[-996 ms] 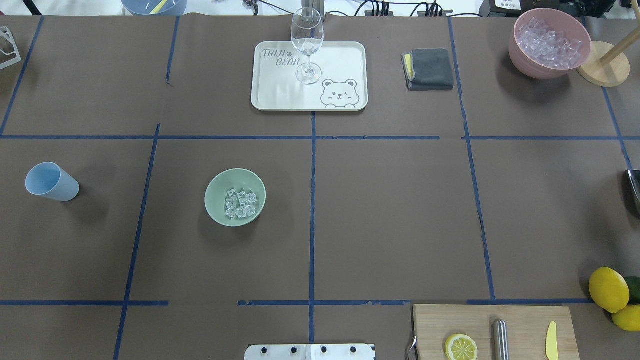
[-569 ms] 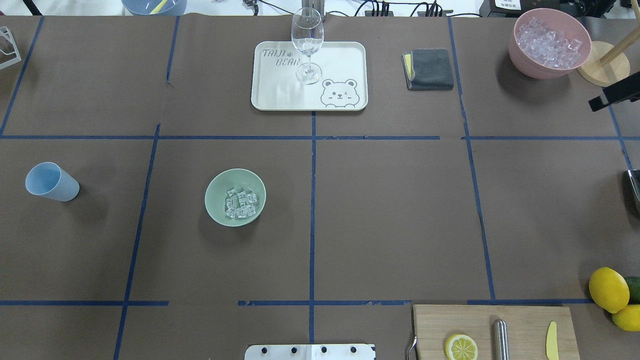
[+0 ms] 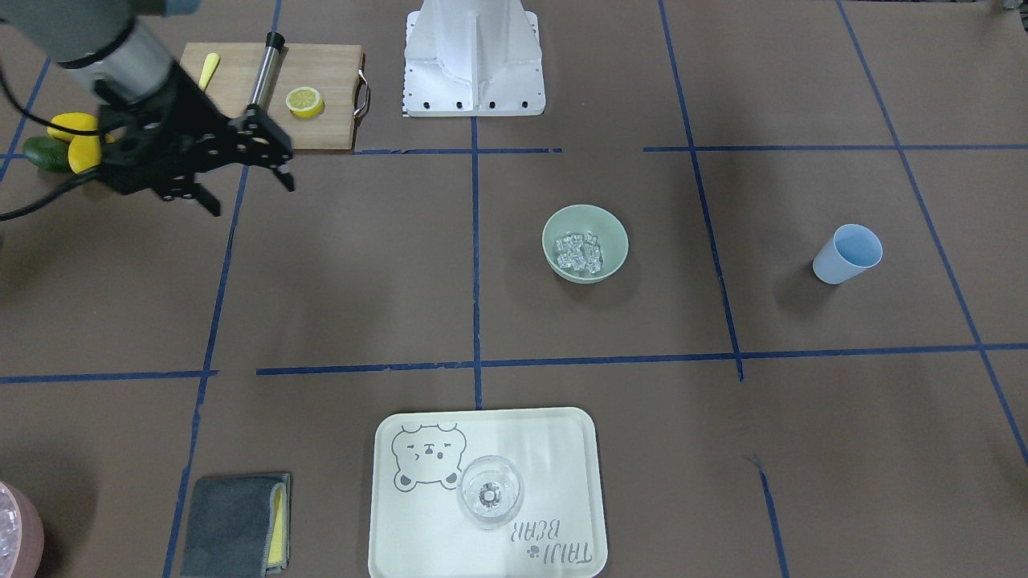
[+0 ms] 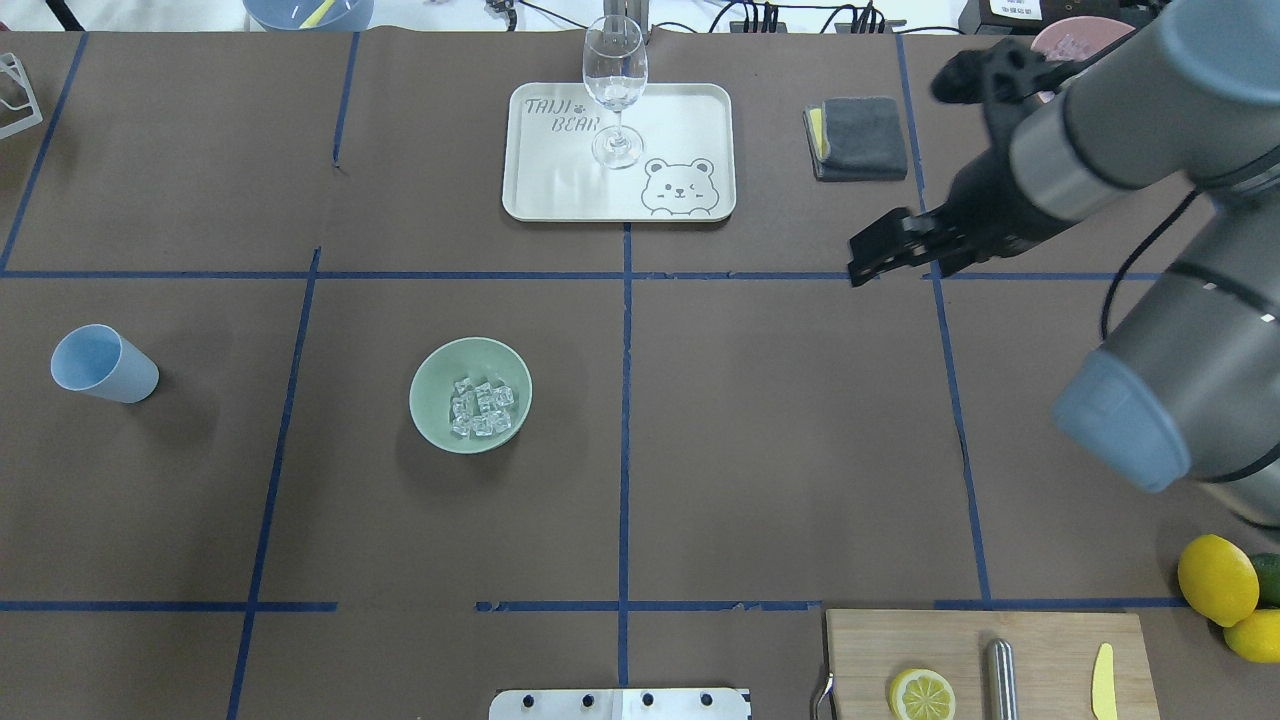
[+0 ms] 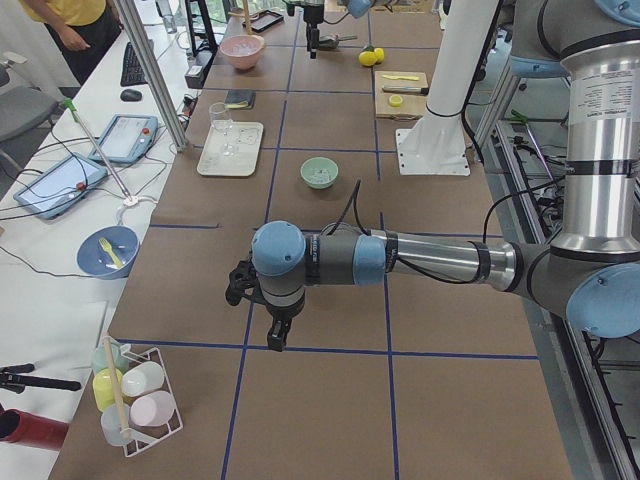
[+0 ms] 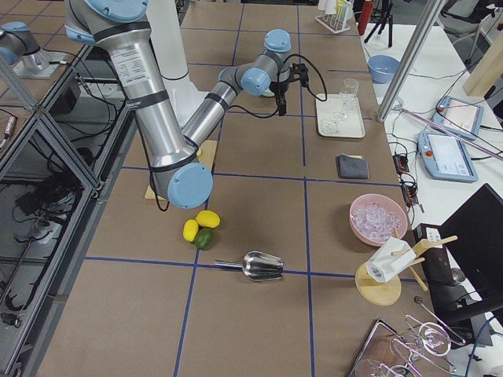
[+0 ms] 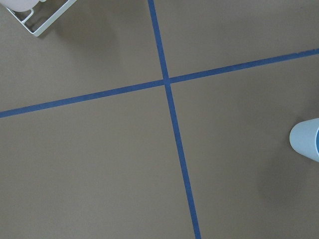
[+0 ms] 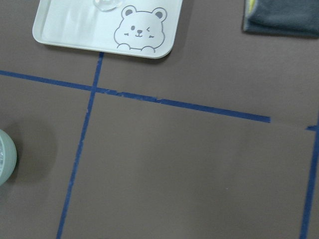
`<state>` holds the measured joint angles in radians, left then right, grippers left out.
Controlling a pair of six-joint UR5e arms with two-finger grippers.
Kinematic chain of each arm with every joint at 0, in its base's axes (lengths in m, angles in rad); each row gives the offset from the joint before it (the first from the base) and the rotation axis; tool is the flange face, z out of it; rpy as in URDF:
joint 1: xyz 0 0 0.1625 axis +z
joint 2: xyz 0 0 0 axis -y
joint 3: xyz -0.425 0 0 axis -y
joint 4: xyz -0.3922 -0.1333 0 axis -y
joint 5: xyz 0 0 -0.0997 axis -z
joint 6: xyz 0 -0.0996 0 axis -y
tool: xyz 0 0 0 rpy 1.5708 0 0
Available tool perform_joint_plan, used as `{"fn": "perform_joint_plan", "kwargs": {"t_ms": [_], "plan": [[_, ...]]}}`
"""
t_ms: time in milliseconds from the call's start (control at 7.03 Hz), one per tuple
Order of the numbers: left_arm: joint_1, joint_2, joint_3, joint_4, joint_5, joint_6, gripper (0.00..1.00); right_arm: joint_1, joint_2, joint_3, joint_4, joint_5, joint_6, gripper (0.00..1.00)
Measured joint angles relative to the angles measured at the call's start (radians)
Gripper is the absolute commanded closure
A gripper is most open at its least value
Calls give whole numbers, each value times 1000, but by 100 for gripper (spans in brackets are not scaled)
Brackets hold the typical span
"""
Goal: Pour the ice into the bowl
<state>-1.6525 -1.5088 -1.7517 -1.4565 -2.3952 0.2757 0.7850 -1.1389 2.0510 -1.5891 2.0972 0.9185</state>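
Overhead view. The mint-green bowl (image 4: 428,400) stands upright on the bench (image 4: 780,450), mouth up. It is round, with no long axis. The ice (image 4: 481,407) lies heaped inside it, towards its 4 o'clock side.

The light blue cup (image 4: 103,363) is at 9 o'clock of the bowl, well apart. The bear tray (image 4: 680,120) with the wine glass (image 4: 614,90) is at 1 o'clock. The right hand (image 3: 250,197) hangs above the bench at 2 o'clock of the bowl, well apart, fingers spread wide and empty. The grey cloth (image 4: 860,138) lies just beyond it.

The right arm hides most of the pink bowl (image 4: 1065,40). The left hand (image 5: 258,318) shows in the left side view only, so I cannot tell its state.
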Motion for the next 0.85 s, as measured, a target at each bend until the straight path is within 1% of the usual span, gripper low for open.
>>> {"fn": "perform_joint_plan", "kwargs": {"t_ms": [142,285,427,569,712,854], "plan": [[0,-1,-4,-4,-1,-1,0,-106,94,-57,-1,-123,104,0],[0,-2,-5,-5,-1,-1,0,-176,216,-173,-1,-196,185,0],[0,-2,-6,-5,-1,-1,0,-229,348,-323,2,-252,238,0],[0,-3,-8,-6,-3,-1,0,-269,458,-462,6,-287,270,1],[0,-3,-8,-7,-5,-1,0,-304,534,-574,17,-303,300,3],[1,-3,-8,-9,-6,0,0,-334,574,-650,41,-324,318,4]]}}
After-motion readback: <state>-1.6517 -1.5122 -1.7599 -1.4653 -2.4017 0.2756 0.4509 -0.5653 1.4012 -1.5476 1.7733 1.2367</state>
